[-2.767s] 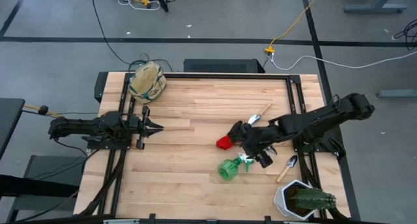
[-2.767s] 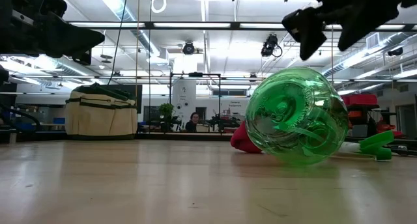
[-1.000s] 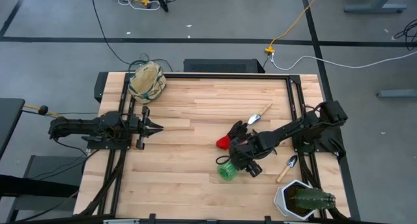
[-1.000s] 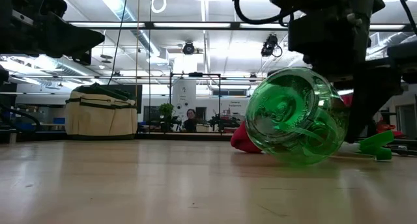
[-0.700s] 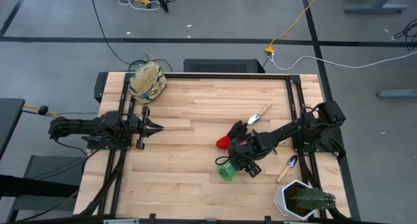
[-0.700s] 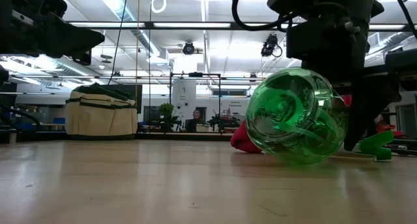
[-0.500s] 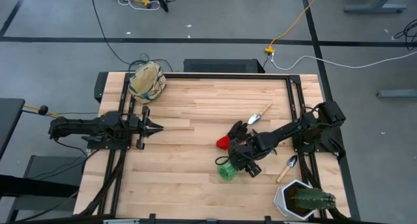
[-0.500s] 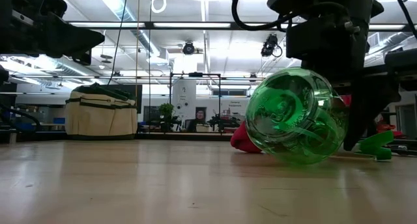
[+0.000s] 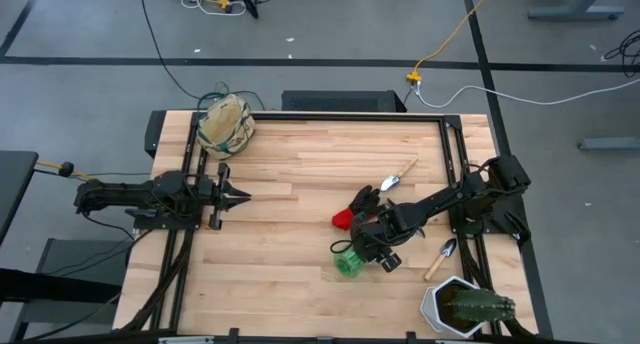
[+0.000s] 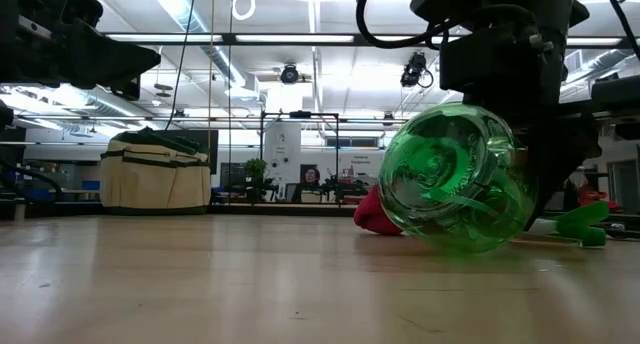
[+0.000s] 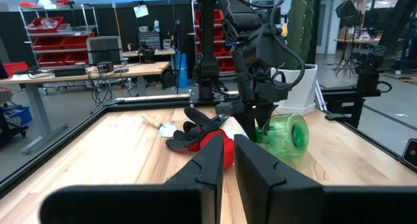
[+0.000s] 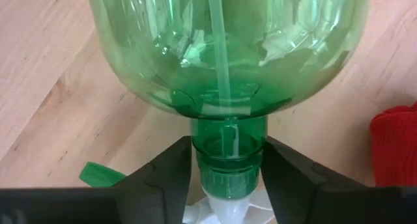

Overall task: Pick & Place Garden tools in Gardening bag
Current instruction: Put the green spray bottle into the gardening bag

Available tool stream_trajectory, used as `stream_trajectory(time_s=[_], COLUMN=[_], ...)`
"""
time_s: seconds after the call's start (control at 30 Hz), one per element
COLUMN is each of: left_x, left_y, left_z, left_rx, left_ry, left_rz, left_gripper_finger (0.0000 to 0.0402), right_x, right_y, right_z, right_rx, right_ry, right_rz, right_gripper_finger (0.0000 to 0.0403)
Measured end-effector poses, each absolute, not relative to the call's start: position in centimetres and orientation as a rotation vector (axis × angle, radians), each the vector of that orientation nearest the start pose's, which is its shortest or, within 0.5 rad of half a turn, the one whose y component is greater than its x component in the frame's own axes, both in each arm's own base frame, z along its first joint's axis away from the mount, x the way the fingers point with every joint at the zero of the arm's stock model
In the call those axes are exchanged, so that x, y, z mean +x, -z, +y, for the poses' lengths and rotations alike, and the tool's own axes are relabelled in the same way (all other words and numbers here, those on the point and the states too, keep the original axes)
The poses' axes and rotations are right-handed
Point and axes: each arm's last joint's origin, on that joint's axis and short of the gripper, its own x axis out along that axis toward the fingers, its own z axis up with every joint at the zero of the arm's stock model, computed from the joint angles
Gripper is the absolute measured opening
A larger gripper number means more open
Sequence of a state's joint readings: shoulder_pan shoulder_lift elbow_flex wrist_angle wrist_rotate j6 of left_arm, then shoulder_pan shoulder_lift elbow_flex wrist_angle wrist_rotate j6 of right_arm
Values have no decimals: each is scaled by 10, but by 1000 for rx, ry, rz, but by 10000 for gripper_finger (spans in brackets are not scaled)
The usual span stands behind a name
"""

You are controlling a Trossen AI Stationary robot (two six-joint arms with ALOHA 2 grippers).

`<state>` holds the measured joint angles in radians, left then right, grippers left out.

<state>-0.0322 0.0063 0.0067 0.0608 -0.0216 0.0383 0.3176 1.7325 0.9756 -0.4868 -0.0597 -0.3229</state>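
Note:
The green spray bottle (image 9: 348,263) lies on its side on the table at the near right, its round base facing the low view (image 10: 455,179). My right gripper (image 9: 372,246) is down at its neck, shut on it. The red-and-black glove (image 9: 355,209) lies just beyond it. One trowel (image 9: 400,174) lies farther back and one (image 9: 441,256) lies to the right. The beige gardening bag (image 9: 225,124) stands at the far left corner. My left gripper (image 9: 235,196) waits shut at the left edge. The shears are not in view. My right gripper pinches the bottle's neck (image 12: 228,155) between its two fingers (image 12: 171,175), just below the round body and above the white spray head. The fingers come slanting down from the table's right and lie across the neck. The bottle lies on its side with its body on the table.
A white pot with a green cactus (image 9: 462,306) stands at the near right corner, close to the second trowel. Bare wood lies between the bottle and the bag. Black frame rails run along the table's left and right edges.
My right gripper has come down to the bottle's neck. The bottle has rocked slightly on the table and still lies on its side. The left arm has kept still.

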Motion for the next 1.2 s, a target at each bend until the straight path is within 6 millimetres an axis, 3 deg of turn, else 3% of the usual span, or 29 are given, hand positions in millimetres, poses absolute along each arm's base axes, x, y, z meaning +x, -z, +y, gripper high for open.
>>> stream_trajectory(time_s=[0.2, 0.77, 1.2], left_x=[97, 97, 97], left_y=[-171, -171, -171], left_z=[-2, -2, -2], left_rx=[37, 37, 37], left_ry=[9, 9, 9], left_rz=[-61, -62, -63], left_gripper_finger=[44, 44, 44], right_x=[297, 300, 332], right_y=[-148, -151, -207], right_z=[99, 101, 107], right_rx=[-438, -405, -373], right_ry=[-527, -510, -482], right_rz=[1181, 1145, 978], right_gripper_finger=[153, 149, 149])
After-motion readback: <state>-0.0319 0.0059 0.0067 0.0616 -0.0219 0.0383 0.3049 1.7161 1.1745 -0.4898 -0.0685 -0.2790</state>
